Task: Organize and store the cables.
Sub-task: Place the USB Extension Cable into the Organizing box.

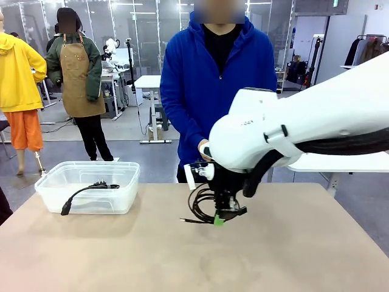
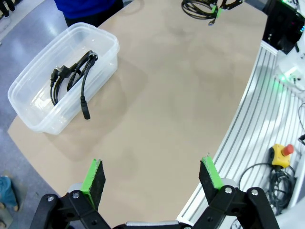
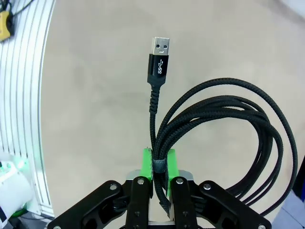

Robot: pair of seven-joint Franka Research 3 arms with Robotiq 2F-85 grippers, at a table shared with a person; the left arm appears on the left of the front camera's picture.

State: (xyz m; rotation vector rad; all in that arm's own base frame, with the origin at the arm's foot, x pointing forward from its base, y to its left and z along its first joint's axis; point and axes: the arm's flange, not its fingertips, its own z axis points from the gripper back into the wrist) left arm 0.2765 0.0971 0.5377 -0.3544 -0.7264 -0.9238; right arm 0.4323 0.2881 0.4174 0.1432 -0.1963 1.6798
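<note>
A braided black USB cable point(image 3: 228, 124) hangs coiled from my right gripper point(image 3: 159, 164), whose green pads are shut on the bundled strands; its USB plug point(image 3: 159, 55) sticks out ahead. In the front view that gripper point(image 1: 222, 217) holds the coil point(image 1: 199, 204) just above the table centre, and it shows far off in the left wrist view as a cable coil point(image 2: 200, 7). Another black cable point(image 2: 71, 76) lies in the clear plastic bin point(image 2: 28, 112), one end draped over the bin wall point(image 1: 73, 201). My left gripper point(image 2: 152, 179) hovers open over bare tabletop.
The bin point(image 1: 48, 188) sits at the table's far left. A person in a blue hoodie point(image 1: 200, 85) stands at the far edge behind my right arm point(image 1: 316, 121). An aluminium frame point(image 2: 267, 129) with an emergency stop button point(image 2: 282, 153) borders the table.
</note>
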